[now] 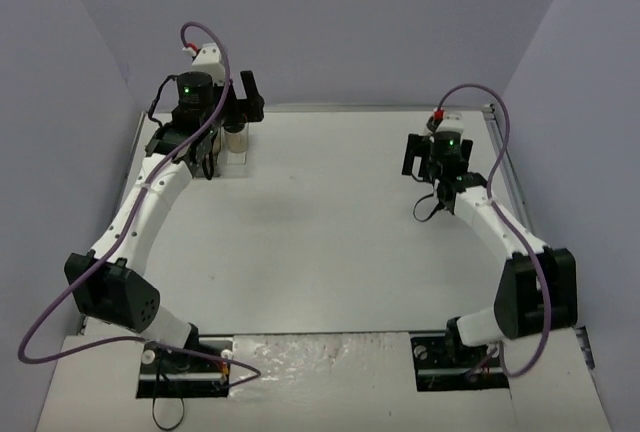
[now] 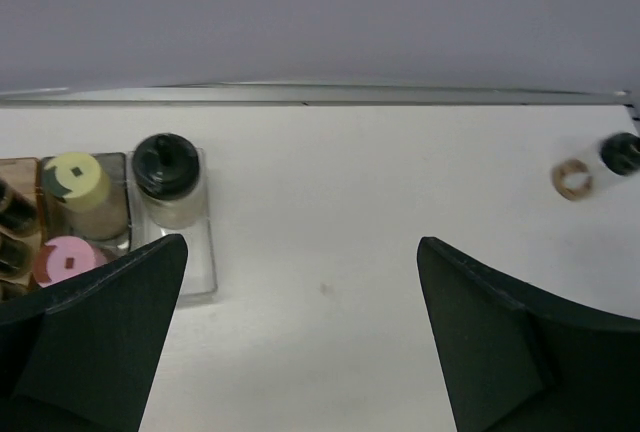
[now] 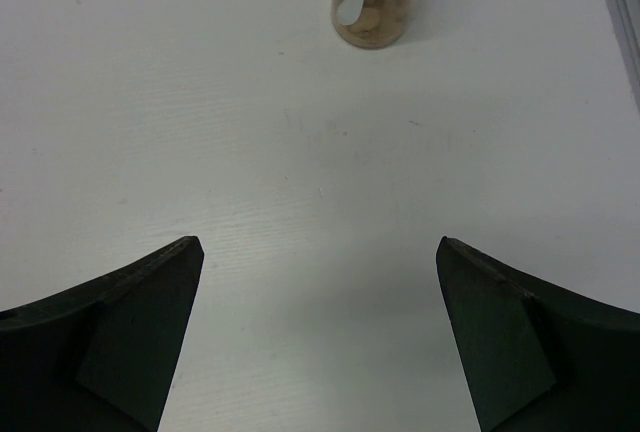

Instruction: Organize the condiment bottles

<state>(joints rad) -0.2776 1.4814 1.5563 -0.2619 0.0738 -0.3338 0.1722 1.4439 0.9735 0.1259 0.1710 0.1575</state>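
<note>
At the back left stands the tray (image 2: 205,274). Its clear section holds a rounder clear bottle with a black knob cap (image 2: 165,170) (image 1: 236,137). A yellow-capped bottle (image 2: 78,178) and a pink-capped bottle (image 2: 66,258) stand in the grey section. Dark black-capped bottles (image 2: 10,214) show at the left edge. My left gripper (image 2: 302,243) (image 1: 243,102) hangs open and empty just right of the tray. Another clear black-capped bottle (image 2: 600,166) (image 3: 378,2) stands upright at the far right. My right gripper (image 3: 320,242) (image 1: 415,157) is open, a short way before it.
A metal rail (image 2: 320,95) runs along the table's back edge, with the grey wall behind it. A second rail (image 3: 625,12) borders the table on the right, close to the standing bottle.
</note>
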